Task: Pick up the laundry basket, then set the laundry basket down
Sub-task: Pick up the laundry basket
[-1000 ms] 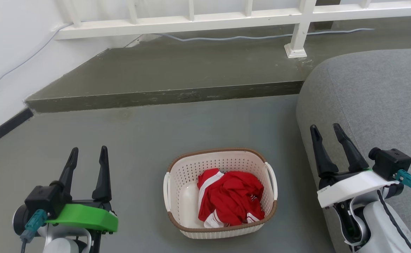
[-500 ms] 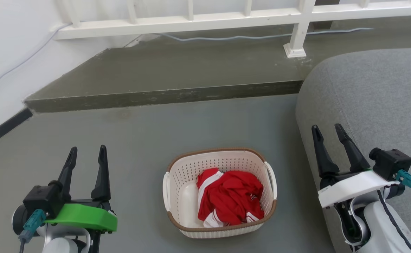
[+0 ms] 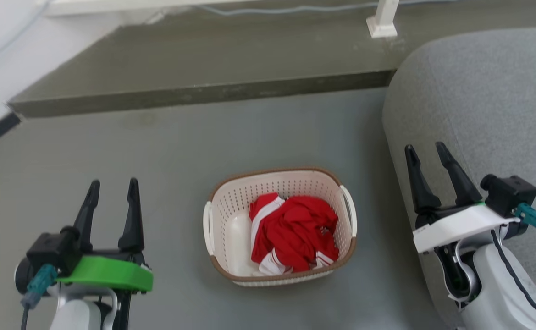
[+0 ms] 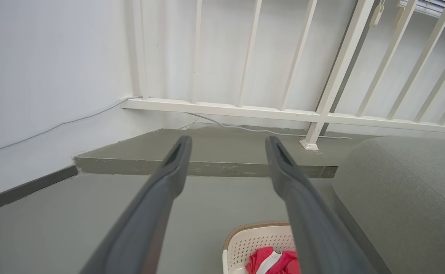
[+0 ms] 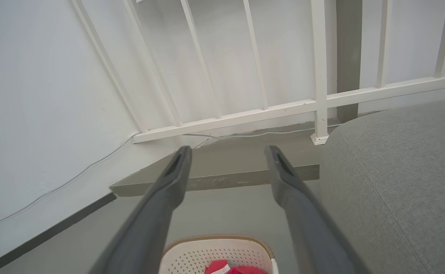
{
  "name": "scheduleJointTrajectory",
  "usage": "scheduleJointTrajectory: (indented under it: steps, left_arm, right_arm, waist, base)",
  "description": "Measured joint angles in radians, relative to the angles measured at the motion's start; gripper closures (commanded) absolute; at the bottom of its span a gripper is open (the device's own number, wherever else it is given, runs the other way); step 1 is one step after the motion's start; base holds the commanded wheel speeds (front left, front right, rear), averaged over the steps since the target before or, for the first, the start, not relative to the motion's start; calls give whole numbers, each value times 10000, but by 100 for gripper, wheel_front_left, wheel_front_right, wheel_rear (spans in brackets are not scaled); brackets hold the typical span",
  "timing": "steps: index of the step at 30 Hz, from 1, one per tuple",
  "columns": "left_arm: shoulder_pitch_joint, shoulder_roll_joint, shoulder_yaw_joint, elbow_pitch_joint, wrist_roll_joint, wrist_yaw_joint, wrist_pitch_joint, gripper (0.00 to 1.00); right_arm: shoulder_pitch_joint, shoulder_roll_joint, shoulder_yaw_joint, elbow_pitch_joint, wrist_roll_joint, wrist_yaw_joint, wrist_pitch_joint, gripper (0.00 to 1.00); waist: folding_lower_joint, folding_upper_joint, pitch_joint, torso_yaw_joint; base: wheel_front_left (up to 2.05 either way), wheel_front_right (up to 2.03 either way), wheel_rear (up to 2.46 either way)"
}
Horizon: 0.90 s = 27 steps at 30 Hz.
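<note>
**Basket on the floor, both grippers clear of it**

The basket [image 3: 272, 187] stood upright on the grey floor [image 3: 157, 151], between the two arms and in front of a low step [image 3: 203, 94]. A crumpled red garment [image 3: 295, 229] with white stripes lay inside it, bunched toward the robot's right. The pale bottom showed bare on the left. Its white loop handles sat one on each short side, the left handle [image 3: 207, 227] and the right handle [image 3: 350, 206], and nothing touched either.

The left gripper [image 3: 114, 182] hung over bare floor, well apart from the basket's left side. Its fingers were spread with a clear gap and held nothing. In the left wrist view, the left gripper [image 4: 228, 139] pointed toward the step and a white railing [image 4: 245, 110]. The basket [image 4: 252, 239] showed low in that view, partly behind the right-hand finger.

The right gripper [image 3: 425, 147] was likewise parted and empty. It sat over the edge of a grey sofa [image 3: 478, 91], apart from the basket's right handle. In the right wrist view, the right gripper [image 5: 227, 148] aimed at the step, with the basket [image 5: 214, 253] at the bottom edge between the fingers.
</note>
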Motion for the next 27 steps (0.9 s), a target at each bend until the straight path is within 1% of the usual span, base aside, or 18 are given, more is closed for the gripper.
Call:
scheduleJointTrajectory:
  steps: [8, 12, 14, 15, 27]
  left_arm:
    - [-868, -10, -134, -33, 102, -35, 0, 0]
    - [-1325, -19, -165, 81, 270, -42, 0, 0]
    - [-1573, -23, -163, 186, 288, -113, 0, 0]
    - [-1801, -31, -182, 309, 288, -115, 0, 0]
    - [-3126, -67, -349, 1896, 259, -213, -6, 0]
  right_arm:
    - [-616, 15, -75, 127, -140, -2, -2, 0]
    - [-878, 38, -82, 458, -157, -4, -2, 0]
    - [-1039, 42, -82, 616, -157, -4, -2, 0]
    - [-1251, 42, -90, 779, -157, -4, -2, 0]
    - [-2827, 52, 19, 2067, -230, -4, 46, 0]
  waist:
    - [0, 0, 989, -135]
    - [0, 0, 1535, -180]
    - [0, 0, 1810, -196]
    - [0, 0, 2092, -208]
    - [1, 0, 3807, -176]
  base:
    - [0, 0, 0]
    - [0, 0, 0]
    - [0, 0, 0]
    - [0, 0, 0]
    - [0, 0, 0]
